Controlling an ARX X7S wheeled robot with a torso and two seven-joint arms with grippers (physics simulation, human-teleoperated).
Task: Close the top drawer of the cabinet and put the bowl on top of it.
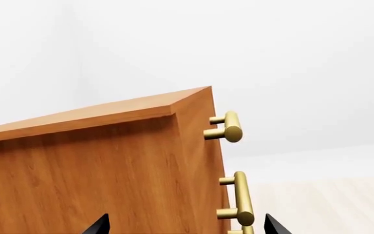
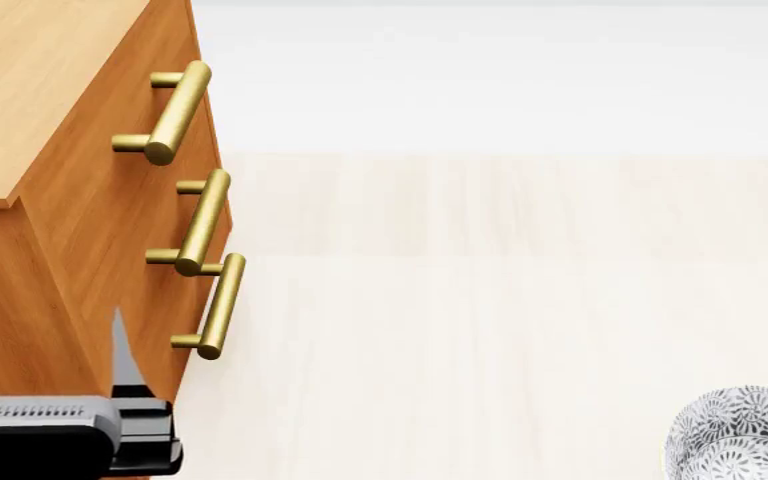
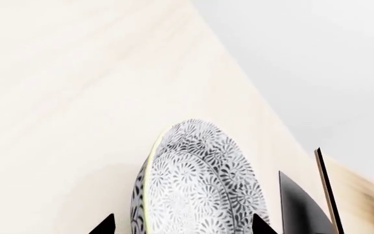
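The bowl (image 2: 747, 436), white with a dense dark floral pattern, sits at the lower right of the head view on the pale floor (image 2: 491, 300), well apart from the cabinet (image 2: 37, 90) at the left. Its top drawer (image 2: 117, 110) looks flush with the front. The right gripper (image 3: 181, 225) straddles the bowl, jaws spread; whether they touch it I cannot tell. The left gripper (image 1: 185, 225) is spread open beside the cabinet.

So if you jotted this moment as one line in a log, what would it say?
top drawer: looks closed | bowl: between right hand fingertips, grip unclear | cabinet top: bare | left hand: beside cabinet
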